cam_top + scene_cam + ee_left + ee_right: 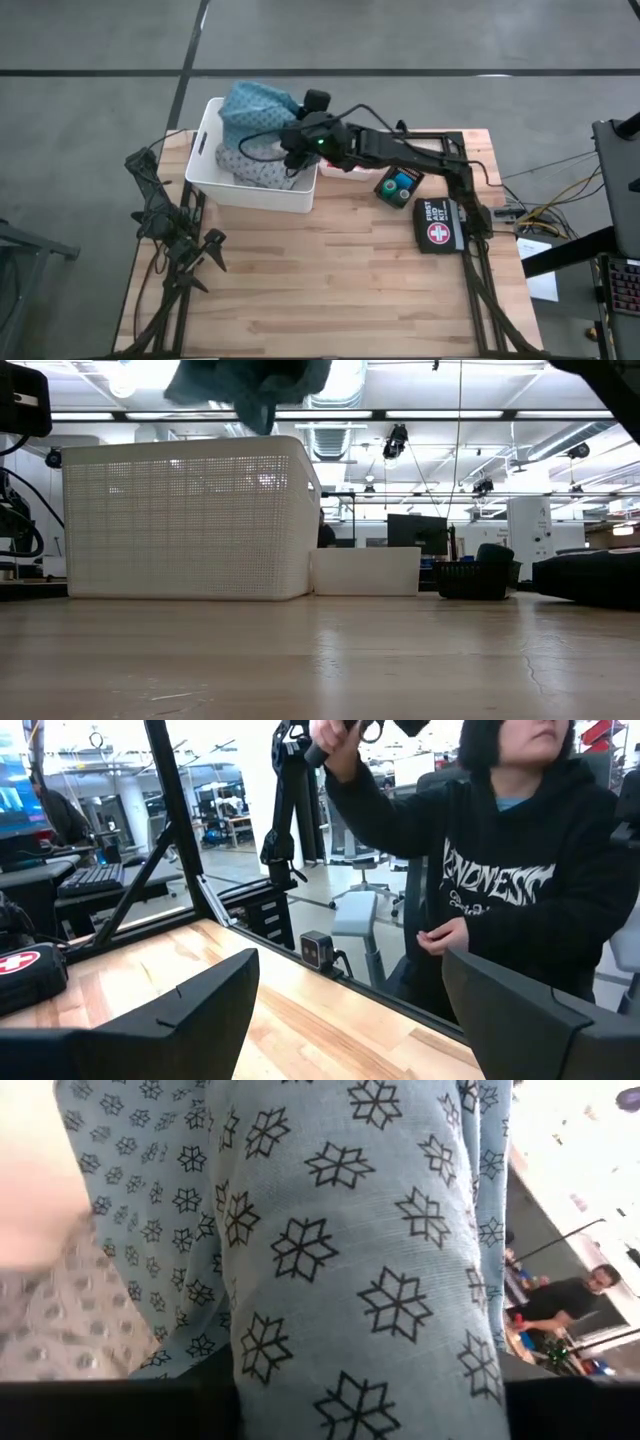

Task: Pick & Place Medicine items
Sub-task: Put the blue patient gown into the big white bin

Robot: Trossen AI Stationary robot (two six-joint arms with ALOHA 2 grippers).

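Note:
My right gripper [293,148] reaches from the table's right over the white basket [205,160], with the teal snowflake cloth [255,104] bunched against it. In the low view this teal cloth [250,385] hangs above the basket's rim [185,445]. A grey patterned cloth [255,168] lies in the basket. The blue and green round containers [400,185] sit on a dark holder right of the basket. The red bottles show only in part; the arm covers the rest. My left gripper [350,1030] is open and parked near the table's left edge [205,250]. My right gripper is on the teal cloth [330,1270], which fills its wrist view and hides the fingers and the place of contact. The cloth is raised above the basket and hangs in slack folds; the grey cloth [60,1330] lies beneath it.
A low white tray [365,570] stands right of the basket. The black first-aid pouch [440,222] lies near the table's right edge. A person in a black hoodie [510,880] stands beyond the table's edge. Bare wood spans the near half of the table [330,290].

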